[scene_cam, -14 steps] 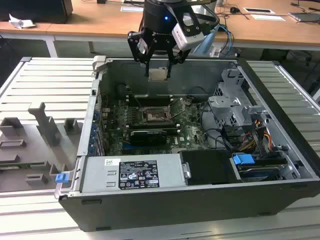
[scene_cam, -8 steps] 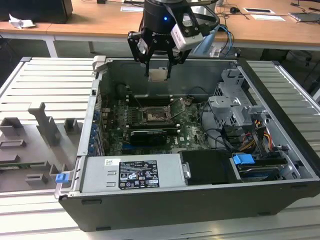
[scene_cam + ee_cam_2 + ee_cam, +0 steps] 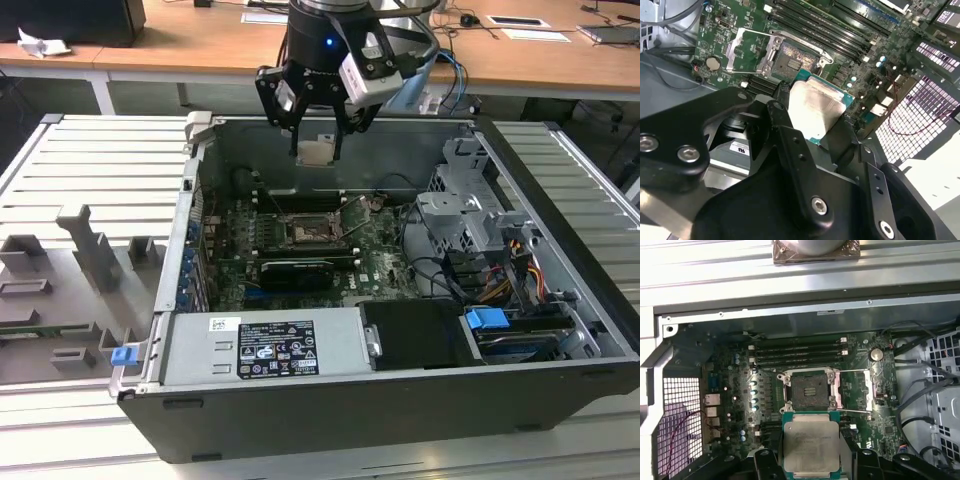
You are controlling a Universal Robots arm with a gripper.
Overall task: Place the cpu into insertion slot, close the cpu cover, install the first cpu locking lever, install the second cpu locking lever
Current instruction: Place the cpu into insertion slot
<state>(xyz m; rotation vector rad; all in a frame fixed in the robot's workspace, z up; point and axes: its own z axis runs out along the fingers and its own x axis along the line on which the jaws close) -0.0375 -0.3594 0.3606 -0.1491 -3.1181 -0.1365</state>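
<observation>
Gripper: the gripper [image 3: 318,142] hangs from the arm over the open case [image 3: 560,215], high above the slot and toward the far wall from it.
Gripper state: wide; the black fingers [image 3: 790,145] are clamped on two opposite edges of the cpu.
Cpu: the cpu [image 3: 811,446] is held flat with its pale metal top facing the wrist cameras. It is clear of the board [image 3: 380,250] and apart from the slot, not seated.
Slot: the slot [image 3: 807,390] lies on the green board with its dark centre exposed inside a silvery rim.
Cover: the cover [image 3: 870,390] is swung open and lies just beside the slot, hinged at one of its edges.
Levers: the levers [image 3: 855,371] are two thin rods, one along each side of the open cover. Whether they are fully released cannot be told.
Memory slots: the memory slots [image 3: 800,352] are long dark strips just beside the slot, on its far-wall side.
Graphics card: the graphics card [image 3: 295,272] is a black bar near the slot, on its opposite side.
Power supply: the power supply [image 3: 270,345] is a grey box with a label, well apart from the slot, at the near wall.
Drive cage: the drive cage [image 3: 460,215] is grey metal, well apart from the slot, to the exterior view's right of it.
Table: the case rests on a ribbed metal table [image 3: 100,170].
</observation>
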